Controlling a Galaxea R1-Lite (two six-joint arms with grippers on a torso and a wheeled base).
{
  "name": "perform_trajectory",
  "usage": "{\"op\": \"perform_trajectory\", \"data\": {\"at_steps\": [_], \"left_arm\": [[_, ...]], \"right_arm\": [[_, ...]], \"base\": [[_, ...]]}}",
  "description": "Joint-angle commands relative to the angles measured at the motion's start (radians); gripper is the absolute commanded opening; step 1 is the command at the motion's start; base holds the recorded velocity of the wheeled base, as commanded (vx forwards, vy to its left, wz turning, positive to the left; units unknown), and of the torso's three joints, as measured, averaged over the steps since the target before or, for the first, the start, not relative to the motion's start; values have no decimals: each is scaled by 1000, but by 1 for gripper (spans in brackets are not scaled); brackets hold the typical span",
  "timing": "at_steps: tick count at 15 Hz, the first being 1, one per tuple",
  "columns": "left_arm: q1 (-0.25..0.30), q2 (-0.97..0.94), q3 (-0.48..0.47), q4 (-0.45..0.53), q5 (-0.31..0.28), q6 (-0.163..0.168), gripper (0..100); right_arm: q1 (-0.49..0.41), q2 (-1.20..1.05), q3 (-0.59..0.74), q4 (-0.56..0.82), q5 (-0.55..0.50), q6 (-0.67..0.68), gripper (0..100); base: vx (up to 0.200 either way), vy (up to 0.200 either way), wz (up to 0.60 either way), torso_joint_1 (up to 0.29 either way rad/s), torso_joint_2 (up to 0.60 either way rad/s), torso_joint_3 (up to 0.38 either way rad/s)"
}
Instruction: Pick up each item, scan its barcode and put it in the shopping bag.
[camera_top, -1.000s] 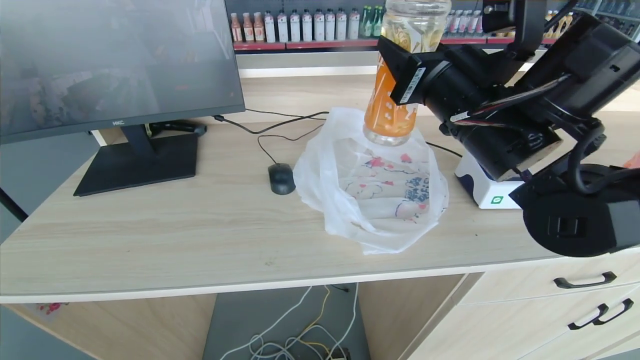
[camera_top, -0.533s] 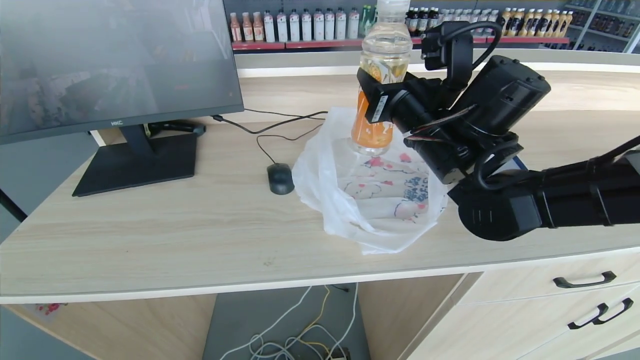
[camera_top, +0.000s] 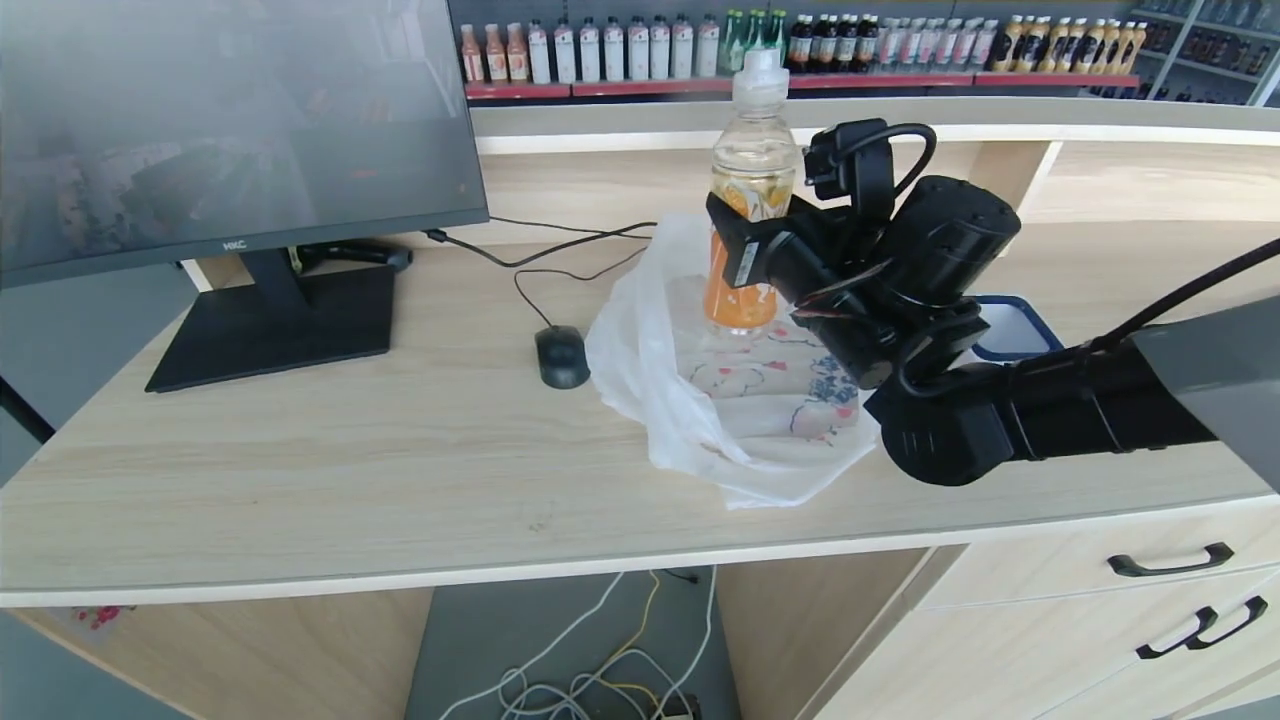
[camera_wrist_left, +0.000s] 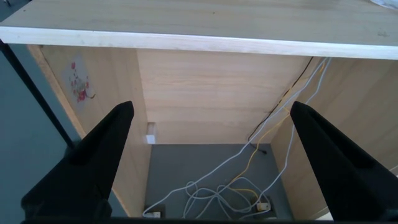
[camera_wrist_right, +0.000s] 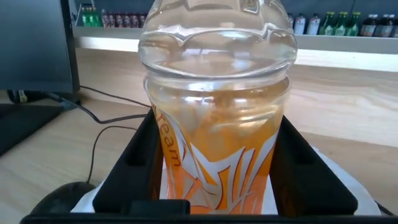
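An orange-drink bottle (camera_top: 747, 200) with a white cap stands upright in my right gripper (camera_top: 742, 262), which is shut on its labelled middle. The bottle's base hangs just over the far side of the white plastic shopping bag (camera_top: 740, 380), which lies open on the counter with a printed packet inside. In the right wrist view the bottle (camera_wrist_right: 217, 124) sits between the two black fingers (camera_wrist_right: 134, 162). My left gripper (camera_wrist_left: 211, 162) is open above and in front of the counter's front edge, fingers wide apart, with nothing between them.
A monitor (camera_top: 230, 130) on a black stand sits at the back left, with a mouse (camera_top: 562, 356) and cables beside the bag. A white and blue scanner (camera_top: 1005, 328) lies behind the right arm. Drawers (camera_top: 1170, 562) are under the counter on the right.
My right arm has carried the bottle down and to the left, from high over the scanner side to just above the bag's far edge. The scanner is now largely hidden behind the arm.
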Motion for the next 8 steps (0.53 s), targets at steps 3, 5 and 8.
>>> {"op": "perform_trajectory", "data": {"at_steps": [3,5,8], "left_arm": [[0,0,0,0,0,0,100],[0,0,0,0,0,0,100],[2,0,0,0,0,0,100]], "right_arm": [[-5,47,-13,0,2,1,0],[-8,61,-24,1,11,1,0],[-8,99,-64,1,12,1,0]], "base": [[0,0,0,0,0,0],[0,0,0,0,0,0],[0,0,0,0,0,0]]}}
